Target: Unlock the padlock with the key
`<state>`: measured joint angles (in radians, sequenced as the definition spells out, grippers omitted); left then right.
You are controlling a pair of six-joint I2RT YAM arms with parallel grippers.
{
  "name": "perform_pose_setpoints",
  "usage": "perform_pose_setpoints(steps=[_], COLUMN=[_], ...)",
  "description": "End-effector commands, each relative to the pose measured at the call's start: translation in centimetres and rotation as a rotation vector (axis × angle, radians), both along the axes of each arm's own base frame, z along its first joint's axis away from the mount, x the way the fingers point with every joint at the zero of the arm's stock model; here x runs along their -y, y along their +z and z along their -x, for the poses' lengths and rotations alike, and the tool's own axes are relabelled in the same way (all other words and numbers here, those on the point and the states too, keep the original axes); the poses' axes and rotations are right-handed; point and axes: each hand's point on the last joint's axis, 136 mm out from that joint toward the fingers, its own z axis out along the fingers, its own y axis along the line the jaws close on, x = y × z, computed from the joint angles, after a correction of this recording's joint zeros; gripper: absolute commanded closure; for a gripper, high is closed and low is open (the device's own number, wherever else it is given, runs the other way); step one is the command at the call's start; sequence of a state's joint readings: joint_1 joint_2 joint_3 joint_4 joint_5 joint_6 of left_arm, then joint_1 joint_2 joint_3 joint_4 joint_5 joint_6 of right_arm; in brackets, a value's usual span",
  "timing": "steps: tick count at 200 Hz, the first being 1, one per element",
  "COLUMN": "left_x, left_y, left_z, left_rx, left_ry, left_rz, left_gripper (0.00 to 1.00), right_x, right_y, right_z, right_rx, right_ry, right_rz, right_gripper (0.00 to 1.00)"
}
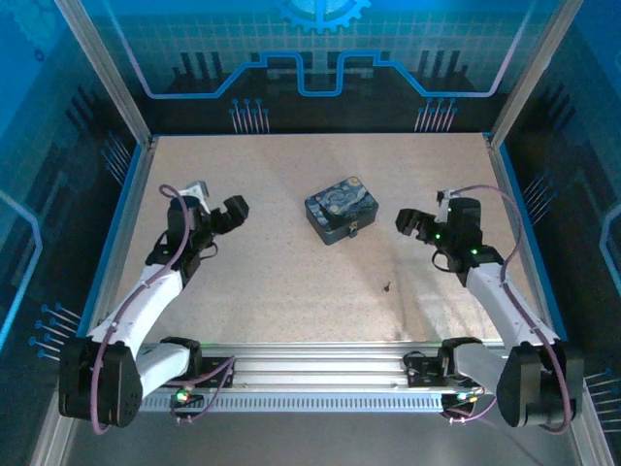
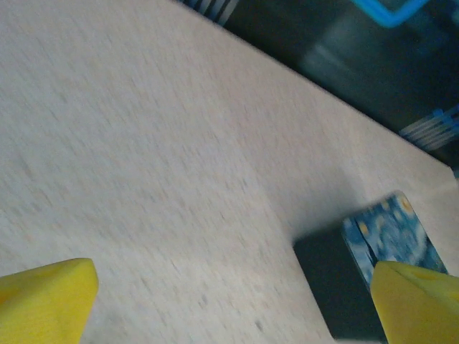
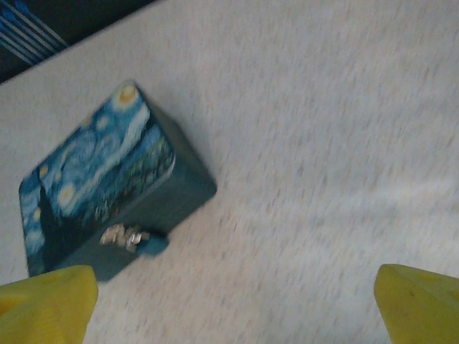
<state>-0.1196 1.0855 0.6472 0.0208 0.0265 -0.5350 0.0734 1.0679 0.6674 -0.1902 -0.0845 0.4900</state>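
Note:
The tiny silvery padlock (image 3: 123, 235) hangs on the clasp at the front of the blue-and-yellow swirl-painted tin (image 3: 100, 183), which stands mid-table (image 1: 341, 208). From above, the padlock (image 1: 355, 232) is a speck on the tin's near side. The key (image 1: 387, 285) lies alone on the table, nearer the arms and right of the tin. My left gripper (image 1: 231, 214) hovers left of the tin, open and holding nothing, its yellow fingers (image 2: 43, 301) wide apart. My right gripper (image 1: 409, 224) hovers right of the tin, also open and holding nothing, its fingers (image 3: 423, 304) spread.
The speckled beige table (image 1: 291, 282) is fenced by aluminium posts and blue walls on three sides. In the left wrist view the tin (image 2: 391, 236) shows its dark side near the right finger.

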Motion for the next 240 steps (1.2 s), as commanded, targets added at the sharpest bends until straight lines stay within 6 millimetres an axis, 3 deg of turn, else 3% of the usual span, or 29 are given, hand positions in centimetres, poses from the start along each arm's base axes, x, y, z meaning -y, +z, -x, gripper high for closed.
perform_pose_setpoints(steps=[1,52,117,174,240], left_x=[3.9,8.8,15.0,15.8,16.2], left_y=[-1.8,-3.9,-4.7,-5.6,-6.3], left_z=[2.8,5.0,6.1,6.5,7.4], left_rx=[-0.136,-0.201,-0.222,-0.203,-0.220], left_ry=[-0.087,-0.178,-0.320,-0.337,-0.347], left_rz=[0.149,0.200,0.246,0.224,0.228], left_gripper=[0.01,0.01,0.01,0.01,0.01], right_x=[-2.3,-4.0,-5.8,-5.6,-6.2], right_y=[-3.6,-8.1,-11.4,-12.6,-13.4], right_z=[4.9,9.8,12.1,11.6,10.8], right_rx=[-0.230,-0.373,-0.475,-0.480,-0.500], right_ry=[0.014,0.069,0.161,0.161,0.159], right_rz=[-0.076,0.032,0.110,0.207,0.283], right_gripper=[0.02,0.17,0.41,0.45,0.59])
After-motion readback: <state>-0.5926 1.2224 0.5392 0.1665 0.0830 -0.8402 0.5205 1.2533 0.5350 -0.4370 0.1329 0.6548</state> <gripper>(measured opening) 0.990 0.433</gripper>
